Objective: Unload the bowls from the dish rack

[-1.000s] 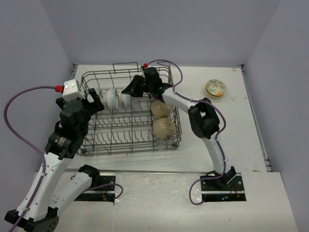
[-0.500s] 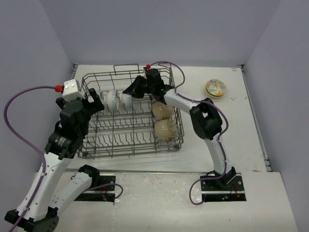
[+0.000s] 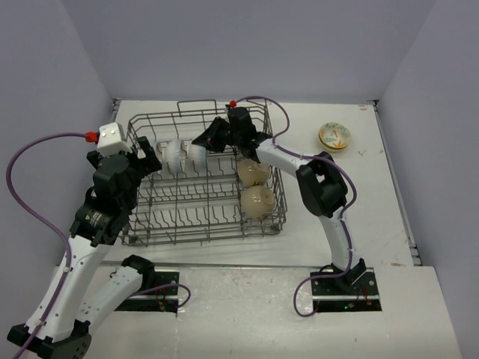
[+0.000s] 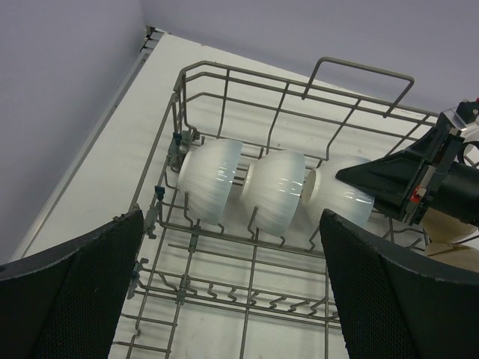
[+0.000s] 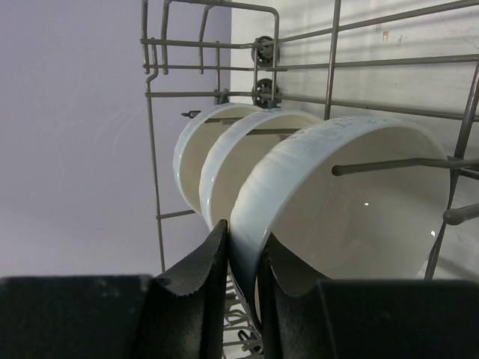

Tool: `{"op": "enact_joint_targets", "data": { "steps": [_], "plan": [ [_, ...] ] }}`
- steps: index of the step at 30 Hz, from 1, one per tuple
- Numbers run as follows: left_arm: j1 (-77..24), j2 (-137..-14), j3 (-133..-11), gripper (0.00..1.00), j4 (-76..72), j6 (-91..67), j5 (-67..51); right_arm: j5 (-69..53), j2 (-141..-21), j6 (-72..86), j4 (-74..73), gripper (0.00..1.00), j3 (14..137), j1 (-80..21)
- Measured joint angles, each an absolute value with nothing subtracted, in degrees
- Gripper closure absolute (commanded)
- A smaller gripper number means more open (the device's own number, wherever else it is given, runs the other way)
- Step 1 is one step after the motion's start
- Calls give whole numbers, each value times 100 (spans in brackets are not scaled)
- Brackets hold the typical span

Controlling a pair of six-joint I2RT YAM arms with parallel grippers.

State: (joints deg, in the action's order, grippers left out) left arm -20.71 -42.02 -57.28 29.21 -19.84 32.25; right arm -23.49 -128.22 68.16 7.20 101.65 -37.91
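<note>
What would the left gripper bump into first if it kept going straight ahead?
Most likely the white bowl at the left end of the row standing in the dish rack. The open left gripper aims at that row. Depth is unclear, so a rack wire might come first.

This looks like a robotics lab cell rather than a kitchen. I am bolted by black base plates [image 3: 166, 278] to a plain white table [image 3: 374, 202], walled in by bare lilac panels [image 3: 254, 45]. Purple cables [image 3: 30, 148] hang exposed, and a wire dish rack [image 3: 202, 228] sits on the bare tabletop.
</note>
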Motion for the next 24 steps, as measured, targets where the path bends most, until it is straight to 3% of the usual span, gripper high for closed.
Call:
{"op": "enact_joint_targets", "data": {
  "steps": [24],
  "plan": [
    [-2071,-4202,-5662,0,2910,-1979,3225,-2338,-12711,7120,814,100,10020,-3732]
  ]
}}
